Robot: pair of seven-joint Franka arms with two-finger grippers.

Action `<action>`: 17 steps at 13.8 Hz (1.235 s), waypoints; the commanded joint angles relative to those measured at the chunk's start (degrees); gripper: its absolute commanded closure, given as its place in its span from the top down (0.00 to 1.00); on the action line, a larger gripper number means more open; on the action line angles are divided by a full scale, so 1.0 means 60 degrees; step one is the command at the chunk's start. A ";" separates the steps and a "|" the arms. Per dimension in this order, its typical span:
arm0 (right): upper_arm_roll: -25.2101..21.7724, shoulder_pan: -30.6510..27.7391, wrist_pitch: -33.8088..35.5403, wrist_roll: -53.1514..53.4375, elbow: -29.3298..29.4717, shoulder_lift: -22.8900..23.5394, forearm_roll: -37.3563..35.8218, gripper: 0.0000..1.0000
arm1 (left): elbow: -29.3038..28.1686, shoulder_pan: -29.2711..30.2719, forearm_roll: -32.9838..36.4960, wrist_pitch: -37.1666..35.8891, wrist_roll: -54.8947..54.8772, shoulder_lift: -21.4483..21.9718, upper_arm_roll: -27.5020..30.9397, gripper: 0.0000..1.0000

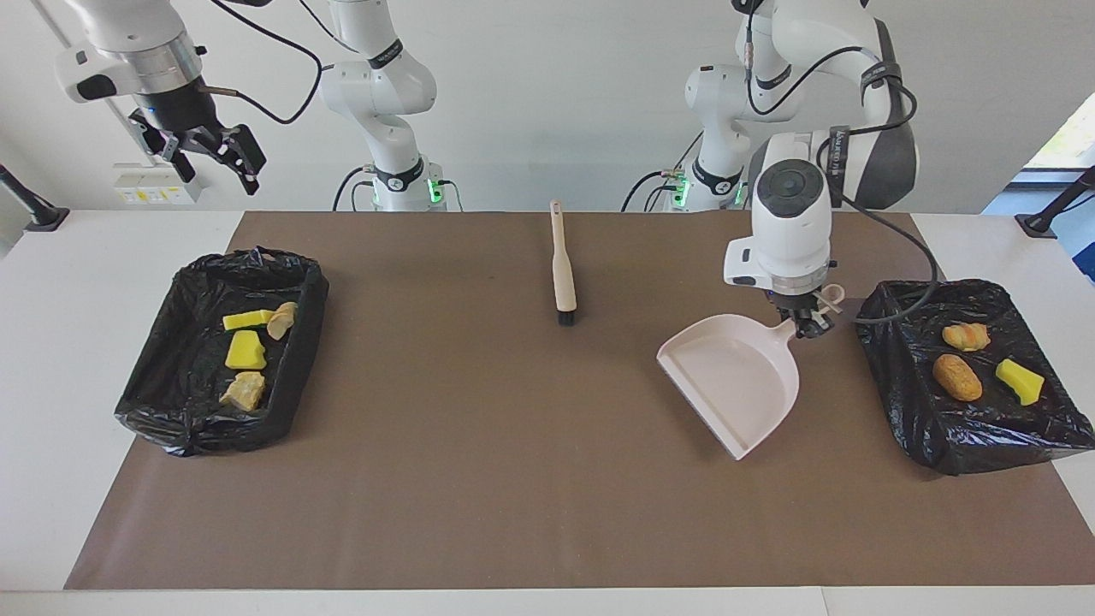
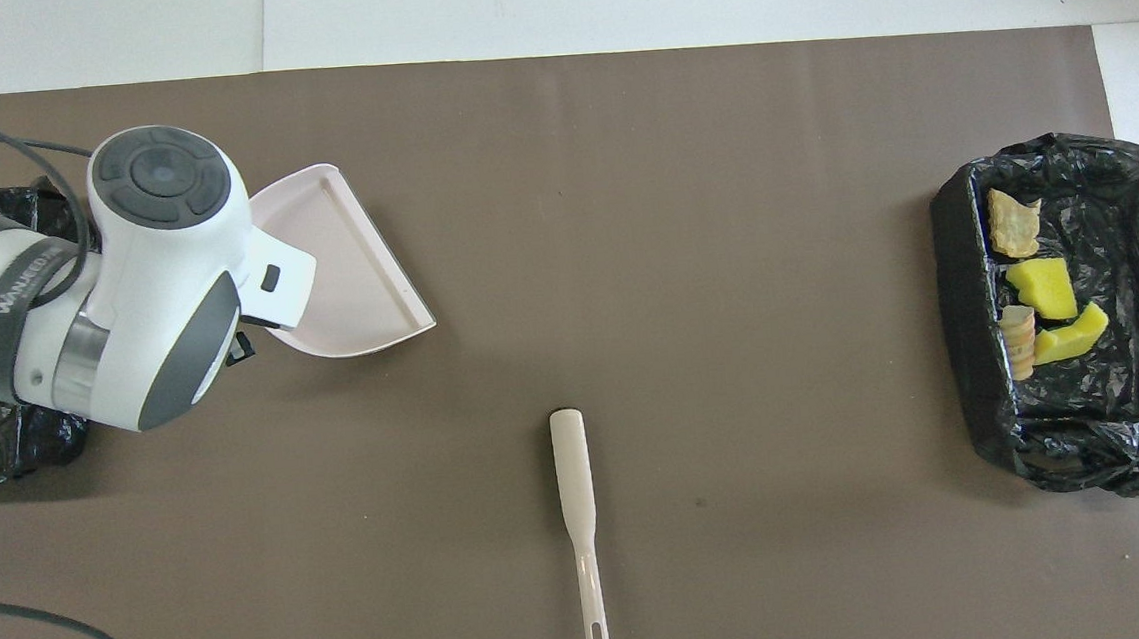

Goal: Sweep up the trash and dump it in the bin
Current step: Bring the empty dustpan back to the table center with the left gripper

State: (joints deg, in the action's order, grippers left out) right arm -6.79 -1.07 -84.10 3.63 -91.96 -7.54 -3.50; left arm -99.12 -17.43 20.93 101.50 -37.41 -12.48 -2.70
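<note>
My left gripper (image 1: 808, 323) is shut on the handle of the empty pale pink dustpan (image 1: 736, 376), which is low over the brown mat beside the black-lined bin (image 1: 890, 376) at the left arm's end. I cannot tell whether the pan touches the mat. That bin holds three scraps of trash (image 1: 956, 376). In the overhead view the left arm covers most of it, and the dustpan (image 2: 345, 265) shows. My right gripper (image 1: 205, 154) is open and empty, raised high near the other bin (image 1: 171, 411). That bin holds several scraps (image 1: 245, 351), also seen in the overhead view (image 2: 1041, 289).
A beige hand brush (image 1: 563, 265) lies on the mat near the robots, midway between the arms, bristles pointing away from them. It also shows in the overhead view (image 2: 578, 519). The brown mat (image 1: 513, 479) covers the table between the two bins.
</note>
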 commanded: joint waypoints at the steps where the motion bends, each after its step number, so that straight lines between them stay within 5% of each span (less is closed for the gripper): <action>1: 0.0325 -0.0100 -0.0060 -0.0210 -0.0580 -0.0180 0.0393 1.00 | -0.0018 -0.0565 -0.0702 0.0032 0.1526 0.0044 0.0200 0.00; 6: 0.0297 -0.0144 0.0186 -0.0210 0.0325 0.0655 0.0393 1.00 | 0.0332 -0.1985 -0.2008 0.0075 0.5495 -0.0569 0.0200 0.00; 9: 0.0311 -0.0027 -0.0016 -0.0297 0.0036 0.0422 0.0364 1.00 | 0.0888 -0.2542 -0.2653 0.0338 0.6713 -0.1081 0.0215 0.00; 17: 0.0326 0.0017 -0.0455 -0.0869 0.0064 0.0436 0.0114 1.00 | 0.4491 -0.3218 -0.3765 0.0046 1.1607 -0.3865 0.0273 0.00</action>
State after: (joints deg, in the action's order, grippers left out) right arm -4.78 -0.85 -85.55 -0.46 -91.96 -4.88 -2.52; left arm -80.31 -35.83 1.19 103.57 27.13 -30.79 -2.62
